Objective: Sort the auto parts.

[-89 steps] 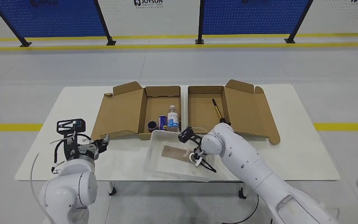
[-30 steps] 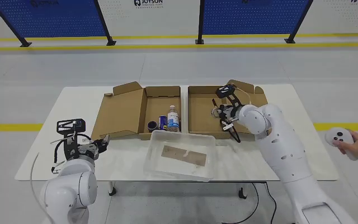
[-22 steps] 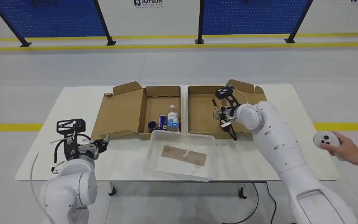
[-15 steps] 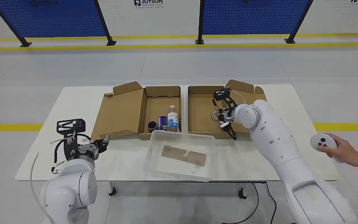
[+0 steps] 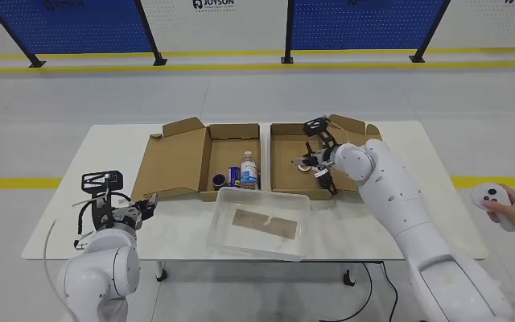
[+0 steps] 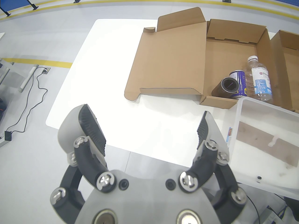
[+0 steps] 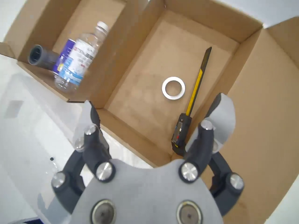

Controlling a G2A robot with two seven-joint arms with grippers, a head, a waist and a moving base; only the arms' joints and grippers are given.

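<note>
Table [image 5: 418,209]: two boxes side by side at mid-table, lids folded outward.
Left box [image 5: 234,137]: tube [image 5: 219,180], can [image 5: 233,175] and bottle [image 5: 249,171] in a row against near wall, tube leftmost, bottle rightmost.
Right box [image 5: 291,133]: ring [image 7: 173,88] on floor, caliper [image 7: 195,94] just right of it, along right wall.
Bin [image 5: 221,217] in front of both boxes, straddling their join; far rim seems to touch box walls, unsure.
Card strip [image 5: 264,223] inside bin.
Right gripper [image 7: 155,104] above right box.
Left gripper [image 6: 144,115] over table's near-left edge, well apart from bin.

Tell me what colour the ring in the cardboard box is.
The ring is white; the right wrist view shows it best.
</note>
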